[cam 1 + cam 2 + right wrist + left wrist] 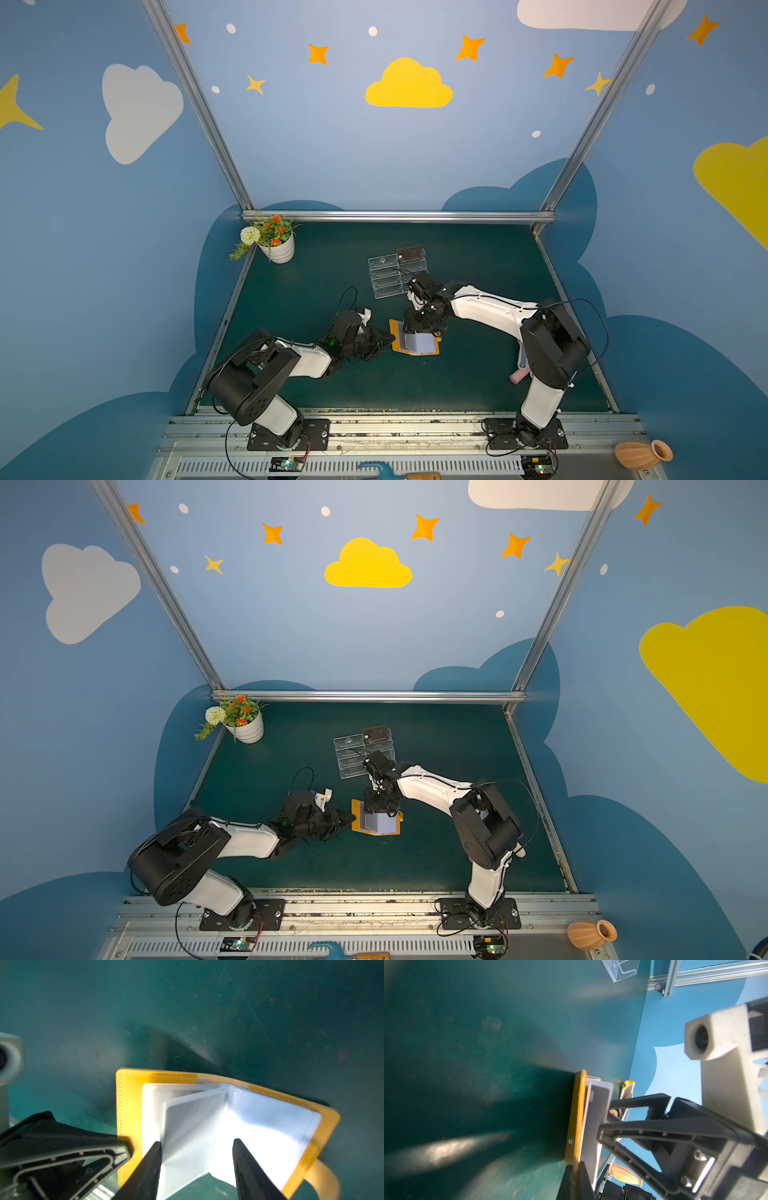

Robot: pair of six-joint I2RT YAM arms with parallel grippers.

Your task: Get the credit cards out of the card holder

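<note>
Stitched orange card holder (128,1109) tight between left fingers (568,1186); ribbed right fingers (149,1174) apart.

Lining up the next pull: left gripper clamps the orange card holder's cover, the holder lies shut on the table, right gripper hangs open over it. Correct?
Not shut: the right wrist view shows the card holder lying open, its clear sleeve pages fanned up. The left gripper does clamp its cover, and the right gripper hangs open over it.

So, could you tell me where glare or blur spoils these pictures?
Right wrist view: the sleeves of the holder are blown out white and blurred. Left wrist view: pale glare streaks on the table. Both top views: evenly lit, holder tiny.
</note>
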